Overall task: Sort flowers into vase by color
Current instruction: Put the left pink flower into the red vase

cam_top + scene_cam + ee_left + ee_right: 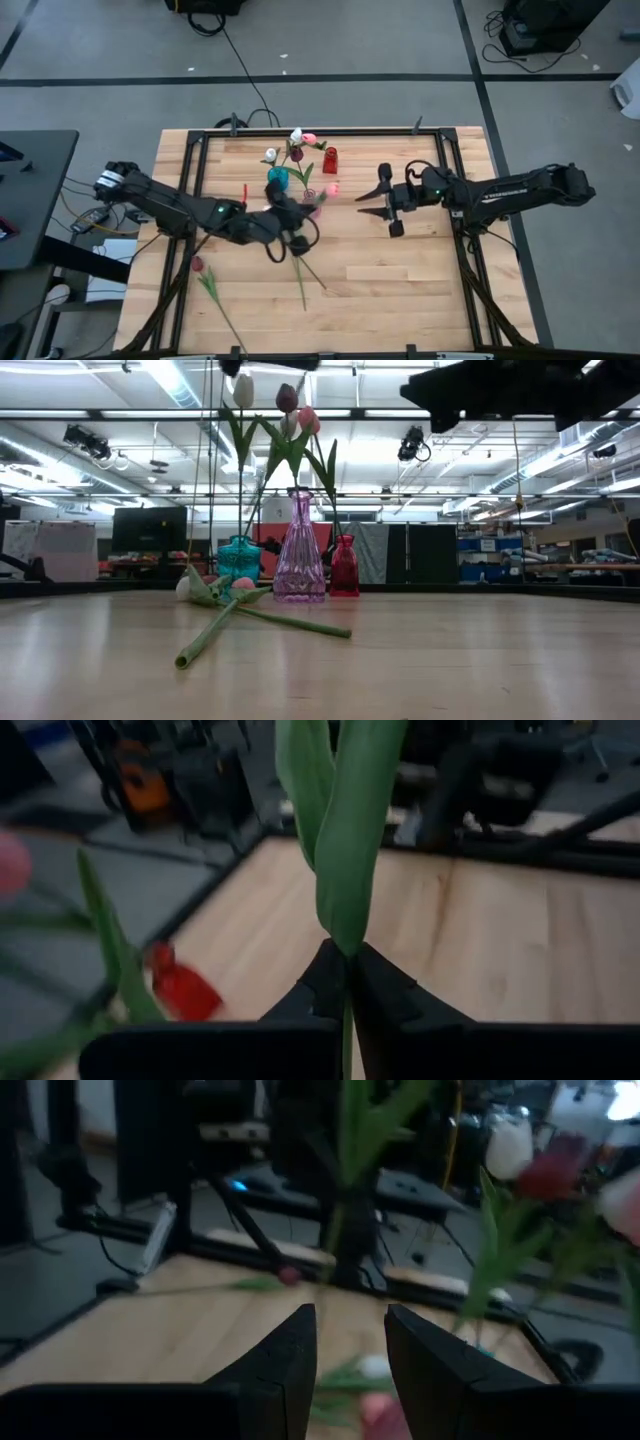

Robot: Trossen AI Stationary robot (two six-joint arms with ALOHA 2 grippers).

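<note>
My left gripper (298, 213) (345, 982) is at the table's middle, above the lying flowers, shut on a green tulip stem (345, 870) whose leaves rise out of the left wrist view; its bud is not in that view. My right gripper (384, 203) (350, 1350) hovers open to the right of the vases, holding nothing. A teal vase (238, 557), a purple vase (300, 550) and a red vase (343, 565) stand in the far middle. White (243, 390) tulips stand in the teal vase, a dark red one in the purple vase and a pink one in the red vase. Three tulips (262, 616) lie flat on the table. My left gripper pinches the tulip's stem (346, 960) just below its leaves, between its two fingers (385, 995). The fingers lie across the stem, and the leaves stand up beyond the fingertips. The flower is lifted clear of the table.
A dark red tulip (200, 266) lies near the table's left near corner, stem toward the near edge. A pink bud (333, 187) shows beside the red vase (330, 160). A black frame (440, 140) borders the table. Bare wood (400, 270) lies toward the near right.
</note>
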